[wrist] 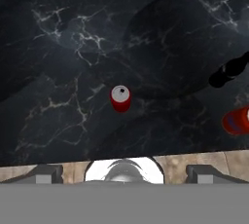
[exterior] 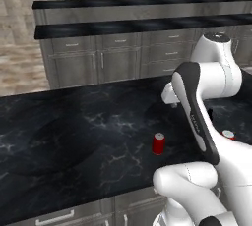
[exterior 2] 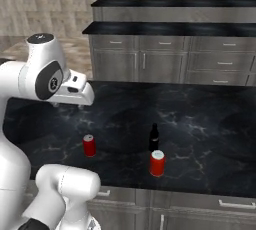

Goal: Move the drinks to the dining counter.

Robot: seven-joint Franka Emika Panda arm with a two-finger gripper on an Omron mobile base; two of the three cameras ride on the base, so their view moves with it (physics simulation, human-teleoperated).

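Two red cans and a slim dark bottle stand on the near black stone top. One can (exterior: 158, 143) (exterior 2: 89, 145) (wrist: 120, 98) sits alone, ahead of my gripper (wrist: 124, 173), whose jaws stand wide open and empty, well above it. The bottle (exterior 2: 154, 138) (wrist: 228, 72) and the second can (exterior 2: 157, 163) (wrist: 237, 121) stand close together further right; in the left base view the second can (exterior: 228, 134) peeks out from behind my arm. The dining counter (exterior: 133, 26) (exterior 2: 170, 29), two-level with grey drawers, runs along the back across a floor gap.
The near black-topped block (exterior: 74, 131) (exterior 2: 210, 124) carries the drinks, with bare stone to the left of the lone can. Its front edge and grey drawer fronts (exterior 2: 200, 209) lie just before the base. Tan floor separates it from the dining counter.
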